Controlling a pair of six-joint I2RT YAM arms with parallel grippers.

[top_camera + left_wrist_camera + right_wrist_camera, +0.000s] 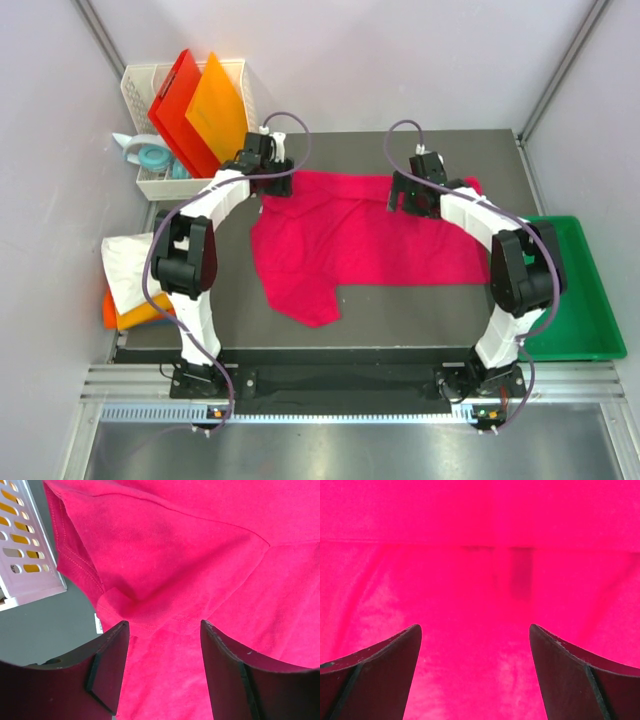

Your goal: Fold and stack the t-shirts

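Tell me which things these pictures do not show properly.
- Top view: orange t-shirt mostly under the white t-shirt and left arm.
- Top view: contents of the white basket too small to identify.
- Right wrist view: crimson t-shirt fills the frame, edges cut off.

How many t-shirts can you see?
3: a pink one spread on the table, a white one at the left edge, an orange one under it. More may be hidden beneath.
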